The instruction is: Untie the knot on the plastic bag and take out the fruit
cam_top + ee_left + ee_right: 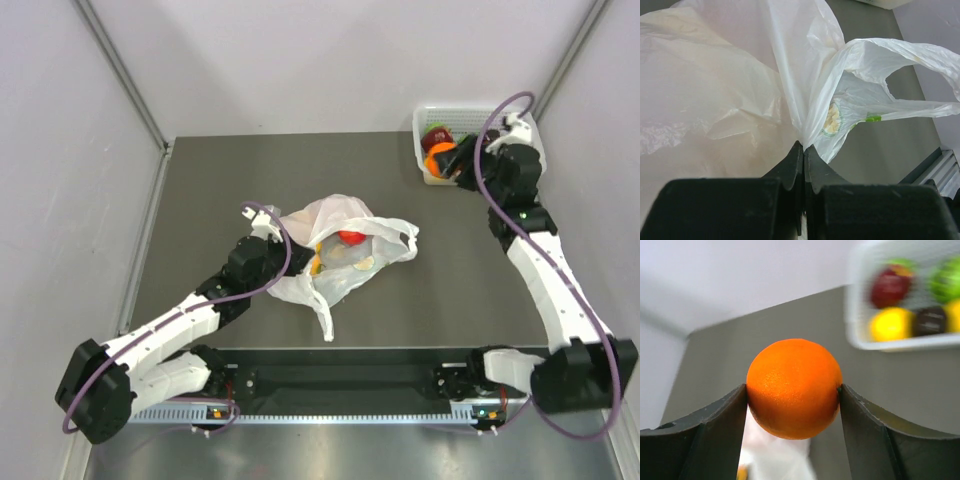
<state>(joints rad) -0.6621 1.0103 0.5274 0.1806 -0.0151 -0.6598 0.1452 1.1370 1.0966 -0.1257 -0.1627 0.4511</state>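
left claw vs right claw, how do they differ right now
The left claw is shut, pinching a thin fold of the plastic bag; the right claw stands wide, clamped on the round orange fruit. The left claw sits mid-table at the bag; the right claw is at the far right corner by the white basket. Both are black and both hold something.

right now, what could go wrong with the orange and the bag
1. The right hand grips the orange only at its round sides; it could slip and roll away before reaching the basket.
2. The left hand pinches the thin plastic bag; a pull might tear it or spill the red fruit.
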